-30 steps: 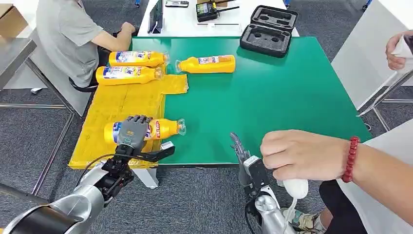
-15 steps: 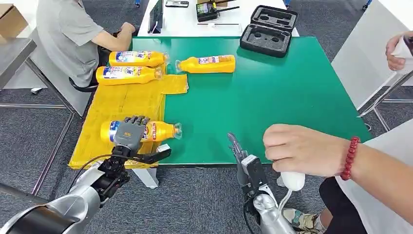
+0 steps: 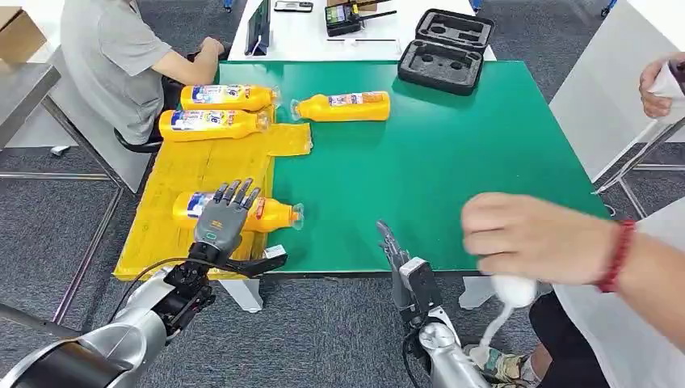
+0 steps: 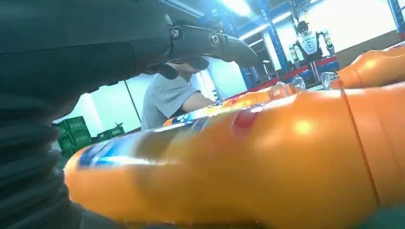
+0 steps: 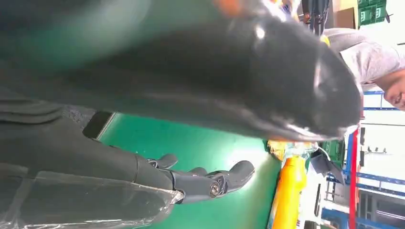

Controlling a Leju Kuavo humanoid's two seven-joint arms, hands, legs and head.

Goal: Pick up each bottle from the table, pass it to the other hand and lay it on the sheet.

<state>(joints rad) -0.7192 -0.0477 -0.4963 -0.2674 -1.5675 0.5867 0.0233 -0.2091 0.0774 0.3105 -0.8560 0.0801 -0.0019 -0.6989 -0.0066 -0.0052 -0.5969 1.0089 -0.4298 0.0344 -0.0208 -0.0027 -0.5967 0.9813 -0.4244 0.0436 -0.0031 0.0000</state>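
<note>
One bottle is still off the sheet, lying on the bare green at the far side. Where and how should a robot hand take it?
Grip the bottle around its wide labelled body, coming down from above with fingers across its length. It lies on its side, clear cap toward the yellow sheet, and the neck looks too narrow and tapered for a firm hold. Nothing crowds it on the green table.

4 bottles: 1 (image 3: 242, 213) under the left hand, 2 (image 3: 226, 97) (image 3: 212, 124) at the sheet's far end, 1 (image 3: 342, 106) on the bare counter. 1 yellow sheet (image 3: 190, 174). 1 green counter (image 3: 452, 153). 1 black foam case (image 3: 445, 51). 2 robot hands (image 3: 220, 222) (image 3: 393, 246). 3 people partly in view (image 3: 113, 56) (image 3: 541, 238) (image 3: 656, 81).
</note>
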